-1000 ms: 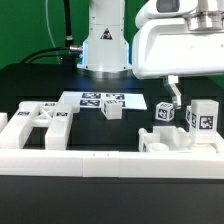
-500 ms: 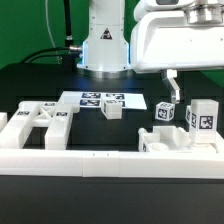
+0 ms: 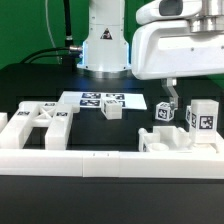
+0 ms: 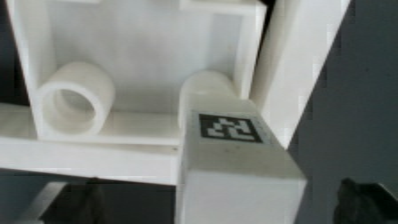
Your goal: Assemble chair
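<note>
Gripper [image 3: 172, 98] poised over the right-hand cluster of chair pieces

The arm hangs just above a cluster of chair pieces [image 3: 178, 130] at the exterior view's right. Its jaws are spread wide and hold nothing. Two tagged blocks [image 3: 205, 117] stand upright in that cluster. At the exterior view's left lies a frame of two thick bars joined by a cross-brace. A small block [image 3: 113, 110] sits beside the marker board [image 3: 92, 98], and a long white rail [image 3: 90, 165] runs across the front. The wrist view shows, very close, a tagged bar [image 4: 231, 135] next to a rounded hollow peg [image 4: 71, 95] on a white part.

The step in hand looks like the approach to a pick-up from this cluster. The next move probably calls for lowering straight down with one jaw on each side of the chosen piece, then closing squarely so nothing tips.

Only one finger shows in the exterior view, and both show in the wrist view. Which piece is the target, and whether the cluster's pieces are already joined, cannot be told. The wrist view is soft and tightly cropped.
</note>
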Available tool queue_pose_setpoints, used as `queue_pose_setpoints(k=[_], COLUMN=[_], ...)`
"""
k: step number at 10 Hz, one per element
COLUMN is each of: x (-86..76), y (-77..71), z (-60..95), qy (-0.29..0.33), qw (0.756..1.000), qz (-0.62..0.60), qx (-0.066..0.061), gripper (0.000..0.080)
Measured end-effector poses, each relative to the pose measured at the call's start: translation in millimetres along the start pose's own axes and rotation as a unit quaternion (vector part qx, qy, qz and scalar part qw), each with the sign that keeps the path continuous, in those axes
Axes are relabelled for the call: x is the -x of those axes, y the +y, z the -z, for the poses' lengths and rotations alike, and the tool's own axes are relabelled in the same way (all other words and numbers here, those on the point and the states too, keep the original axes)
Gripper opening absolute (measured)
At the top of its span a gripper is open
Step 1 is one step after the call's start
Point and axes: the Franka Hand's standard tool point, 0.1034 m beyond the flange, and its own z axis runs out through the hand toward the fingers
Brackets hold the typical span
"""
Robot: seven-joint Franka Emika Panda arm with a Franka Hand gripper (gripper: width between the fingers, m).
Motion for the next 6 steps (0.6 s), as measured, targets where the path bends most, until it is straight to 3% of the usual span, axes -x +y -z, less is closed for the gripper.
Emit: queue_pose_setpoints(k=[1, 3, 5, 6], x=[3.8, -2.0, -2.0, -2.1], y=[-0.1, 0.0, 0.1, 0.1], z=[-1.9, -3.5, -3.7, -3.6], qy=[-0.041, -0.041, -0.041, -0.041], qw=[0.999, 0.999, 0.999, 0.999], qz=[0.0, 0.0, 0.0, 0.0], qx=[-0.005, -0.005, -0.005, -0.005], gripper=[0.0648, 0.0648, 0.0377, 0.0285])
